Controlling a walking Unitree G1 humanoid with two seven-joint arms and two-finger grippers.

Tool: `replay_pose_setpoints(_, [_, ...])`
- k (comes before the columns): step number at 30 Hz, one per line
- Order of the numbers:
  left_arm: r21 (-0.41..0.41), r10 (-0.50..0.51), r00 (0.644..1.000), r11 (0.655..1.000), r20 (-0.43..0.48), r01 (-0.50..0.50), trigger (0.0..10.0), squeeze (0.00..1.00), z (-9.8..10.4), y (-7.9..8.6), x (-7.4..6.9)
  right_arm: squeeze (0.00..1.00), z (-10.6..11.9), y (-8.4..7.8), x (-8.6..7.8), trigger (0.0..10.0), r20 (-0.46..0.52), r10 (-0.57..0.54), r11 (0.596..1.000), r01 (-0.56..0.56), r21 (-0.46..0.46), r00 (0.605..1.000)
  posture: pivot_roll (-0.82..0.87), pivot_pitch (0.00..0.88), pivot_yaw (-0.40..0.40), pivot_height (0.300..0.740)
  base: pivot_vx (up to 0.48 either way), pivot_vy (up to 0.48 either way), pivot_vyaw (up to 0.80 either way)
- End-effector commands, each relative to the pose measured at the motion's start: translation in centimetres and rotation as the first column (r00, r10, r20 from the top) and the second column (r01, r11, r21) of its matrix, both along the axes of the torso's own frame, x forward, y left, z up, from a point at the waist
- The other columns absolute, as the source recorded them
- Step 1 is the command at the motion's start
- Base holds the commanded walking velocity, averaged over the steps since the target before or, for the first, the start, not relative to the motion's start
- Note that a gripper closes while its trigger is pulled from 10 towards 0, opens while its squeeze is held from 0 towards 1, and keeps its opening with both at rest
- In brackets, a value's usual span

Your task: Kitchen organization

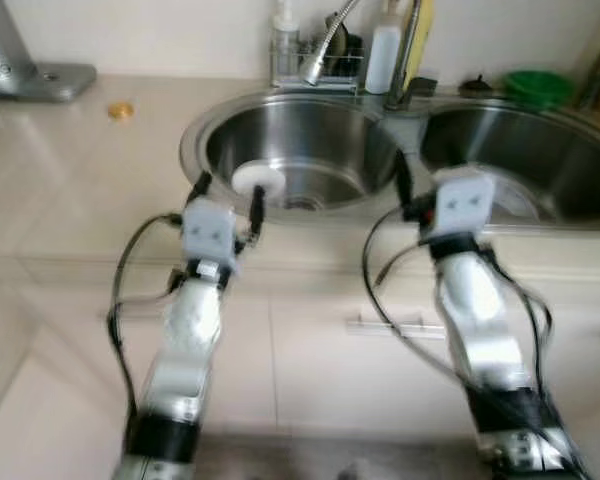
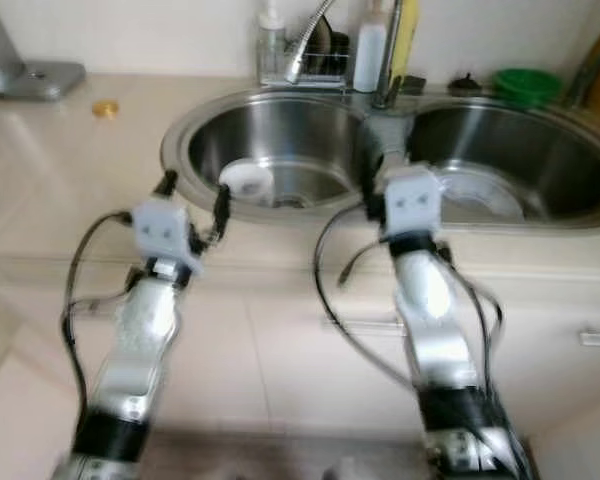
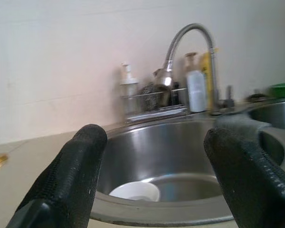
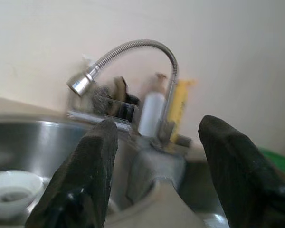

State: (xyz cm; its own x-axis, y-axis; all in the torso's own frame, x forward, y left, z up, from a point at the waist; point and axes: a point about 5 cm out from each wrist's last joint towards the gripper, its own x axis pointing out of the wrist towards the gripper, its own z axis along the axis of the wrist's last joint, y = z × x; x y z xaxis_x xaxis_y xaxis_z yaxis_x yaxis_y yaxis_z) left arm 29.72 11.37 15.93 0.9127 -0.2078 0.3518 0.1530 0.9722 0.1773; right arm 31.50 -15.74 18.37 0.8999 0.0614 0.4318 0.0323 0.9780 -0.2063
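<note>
A double steel sink [image 1: 194, 150] is set into a beige counter. A small white bowl [image 1: 258, 178] lies in its left basin, near the front wall. My left gripper [image 1: 230, 190] hovers open over the front rim of that basin, just before the bowl [image 3: 135, 191], with nothing between its fingers [image 3: 80, 166]. Over the front rim, at the divider between the basins, my right gripper [image 4: 159, 126] stands open and empty, facing the faucet [image 4: 128, 47]. Something white and plate-like [image 1: 517, 207] lies in the right basin, partly hidden by my right wrist.
Behind the sink stand a wire rack [image 1: 315, 62] with scrubbers, a white bottle [image 1: 383, 58] and a yellow bottle [image 1: 420, 30]. A green dish [image 1: 537, 85] sits at the back right. A small gold disc [image 1: 120, 110] and a silver appliance base [image 1: 35, 72] rest on the left counter. Cabinet fronts lie below.
</note>
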Motion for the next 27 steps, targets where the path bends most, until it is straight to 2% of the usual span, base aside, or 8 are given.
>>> replay_pose_setpoints(1, [0.011,0.011,1.000,1.000,0.016,-0.011,10.0,0.00,0.4,0.5,0.1,0.00,0.8,0.6,0.0,10.0,0.028,0.019,1.000,-0.019,0.002,0.999,-0.11,0.000,-0.040,0.740,0.000,0.480,0.00])
replay_pose_setpoints(4, [0.012,0.012,1.000,1.000,0.019,-0.013,10.0,0.00,0.5,0.6,0.1,0.00,0.8,0.6,0.0,10.0,0.029,0.016,1.000,-0.016,0.004,0.999,-0.10,0.000,-0.038,0.740,0.000,0.406,0.00])
replay_pose_setpoints(7, [0.031,0.015,0.999,0.999,0.030,-0.016,10.0,0.00,0.5,0.6,0.1,0.00,0.7,0.5,-0.1,10.0,0.025,0.004,1.000,-0.004,0.005,1.000,-0.10,0.000,-0.038,0.740,0.000,0.000,-0.54])
replay_pose_setpoints(10, [0.014,0.013,0.999,1.000,0.044,-0.013,10.0,0.00,0.7,0.6,0.0,0.00,0.4,0.3,-0.2,10.0,0.008,0.001,1.000,-0.001,0.021,1.000,-0.11,0.000,-0.038,0.740,0.000,0.000,-0.80])
replay_pose_setpoints(17, [0.035,0.016,0.999,0.999,0.040,-0.018,10.0,0.00,0.5,0.7,-0.2,0.00,-0.1,0.0,-1.2,10.0,-0.002,-0.003,1.000,0.003,0.008,1.000,-0.12,0.000,-0.040,0.740,0.000,0.000,-0.80])
replay_pose_setpoints(23, [0.044,0.013,0.999,0.999,0.038,-0.015,10.0,0.00,0.3,0.6,-0.2,0.00,-0.5,-0.4,-2.0,10.0,-0.012,-0.014,1.000,0.014,-0.001,1.000,-0.12,0.000,-0.039,0.740,0.000,-0.457,-0.80])
replay_pose_setpoints(27, [0.030,0.006,0.999,1.000,0.044,-0.007,10.0,0.00,0.4,0.4,-0.2,0.00,-0.4,-0.5,-1.9,10.0,-0.009,-0.025,1.000,0.026,0.011,1.000,-0.12,0.000,-0.039,0.740,0.000,-0.333,-0.80])
